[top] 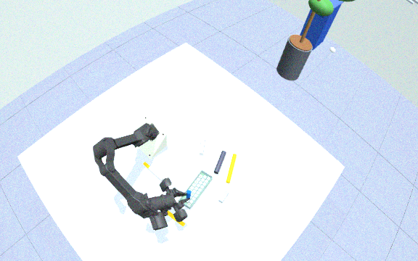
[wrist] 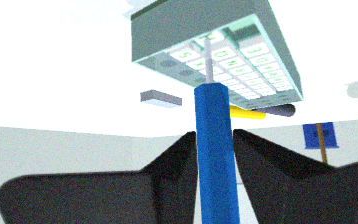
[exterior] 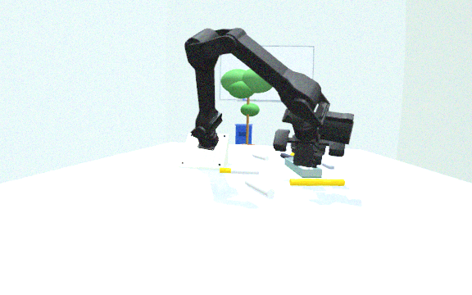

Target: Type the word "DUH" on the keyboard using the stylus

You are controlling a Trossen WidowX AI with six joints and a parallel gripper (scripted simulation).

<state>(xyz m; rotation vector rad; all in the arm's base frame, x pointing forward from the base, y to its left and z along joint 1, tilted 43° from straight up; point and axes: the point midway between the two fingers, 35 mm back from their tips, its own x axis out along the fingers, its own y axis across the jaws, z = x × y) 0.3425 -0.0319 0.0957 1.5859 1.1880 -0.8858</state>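
Observation:
My gripper (top: 187, 197) (exterior: 307, 163) (wrist: 214, 138) is shut on the blue stylus (top: 189, 194) (wrist: 214, 155), low over the near end of the keyboard (top: 207, 174) (exterior: 311, 174) (wrist: 180, 32). The stylus's thin grey tip points at the keys. In the wrist view the tip overlaps a key (wrist: 217, 35) whose letter looks like H, beside the D key (wrist: 222, 53) and the S key (wrist: 184, 53). The tip seems to touch that key; how far it is pressed is hard to tell. The fingers hide the stylus in the exterior view.
Beyond the keyboard lie a dark cylinder (top: 220, 162) (wrist: 283, 110), a yellow bar (top: 231, 168) and a pale block (top: 224, 196) (wrist: 161, 98). Another yellow bar (top: 176, 218) (exterior: 317, 182) lies beneath the arm. A yellow-ended rod (top: 146, 164) (exterior: 225, 170) lies nearer the base.

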